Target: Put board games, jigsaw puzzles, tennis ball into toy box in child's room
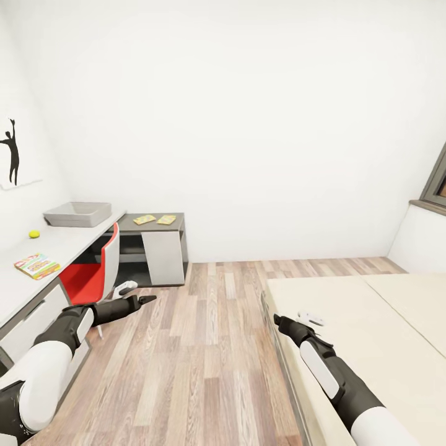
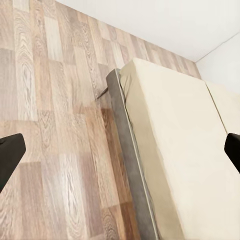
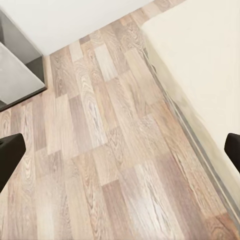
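Both claws gape wide and empty: left claw (image 1: 147, 300) over the wood plank floor (image 1: 204, 359), right claw (image 1: 280, 321) beside the beige-mattressed bed (image 1: 371, 328)

Red chair (image 1: 93, 272), wood plank floor (image 1: 198, 359), white wall (image 1: 248, 124), dark window frame (image 1: 435, 179)

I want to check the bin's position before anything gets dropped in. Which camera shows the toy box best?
The head view: the toy box sits whole on the far end of the table, against the wall beyond the tennis ball. The two wrist views look at wood floor and the bed's edge, giving nothing about the box.
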Tool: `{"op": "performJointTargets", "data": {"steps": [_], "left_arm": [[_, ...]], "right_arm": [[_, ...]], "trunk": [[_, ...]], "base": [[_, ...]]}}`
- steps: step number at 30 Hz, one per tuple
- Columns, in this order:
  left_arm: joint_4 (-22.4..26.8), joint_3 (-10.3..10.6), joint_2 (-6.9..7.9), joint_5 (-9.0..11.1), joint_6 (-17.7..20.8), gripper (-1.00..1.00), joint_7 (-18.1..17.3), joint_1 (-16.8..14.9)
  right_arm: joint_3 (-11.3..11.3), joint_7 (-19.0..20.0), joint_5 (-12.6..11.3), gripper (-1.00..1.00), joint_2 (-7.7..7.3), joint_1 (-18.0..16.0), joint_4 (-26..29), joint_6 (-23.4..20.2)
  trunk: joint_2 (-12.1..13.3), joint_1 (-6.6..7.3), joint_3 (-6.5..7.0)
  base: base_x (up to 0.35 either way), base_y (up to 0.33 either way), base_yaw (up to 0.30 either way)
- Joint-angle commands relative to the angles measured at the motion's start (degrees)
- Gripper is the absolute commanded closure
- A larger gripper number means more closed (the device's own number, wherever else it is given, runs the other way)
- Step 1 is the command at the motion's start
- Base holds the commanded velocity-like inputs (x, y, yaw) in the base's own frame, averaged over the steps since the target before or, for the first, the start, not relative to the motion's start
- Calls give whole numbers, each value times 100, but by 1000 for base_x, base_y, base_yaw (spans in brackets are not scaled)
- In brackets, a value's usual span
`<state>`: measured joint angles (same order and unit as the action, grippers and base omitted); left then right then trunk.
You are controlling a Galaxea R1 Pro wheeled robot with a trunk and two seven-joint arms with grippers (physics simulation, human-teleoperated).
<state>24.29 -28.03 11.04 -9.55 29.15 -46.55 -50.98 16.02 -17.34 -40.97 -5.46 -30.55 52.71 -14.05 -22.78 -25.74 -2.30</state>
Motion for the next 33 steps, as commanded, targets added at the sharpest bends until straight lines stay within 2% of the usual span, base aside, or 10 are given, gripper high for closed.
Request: {"op": "performJointTargets", "data": {"steps": [1, 13, 33], "left_arm": [[5, -49, -5, -55, 39, -100, -40, -8], [5, -45, -5, -55, 42, -100, -30, -8], [5, -45, -6, -59, 47, -100, -31, -8]], "right_arm": [[27, -51, -42, -100, -8, -7, 11, -10], [33, -51, -34, -100, -8, -6, -2, 26], [33, -51, -33, -100, -8, -9, 2, 25]], "trunk": [[-14, -4, -14], [-14, -4, -14], [-14, -4, -14]], "base": [[-1, 0, 9], [0, -8, 2], [0, -87, 0]]}}
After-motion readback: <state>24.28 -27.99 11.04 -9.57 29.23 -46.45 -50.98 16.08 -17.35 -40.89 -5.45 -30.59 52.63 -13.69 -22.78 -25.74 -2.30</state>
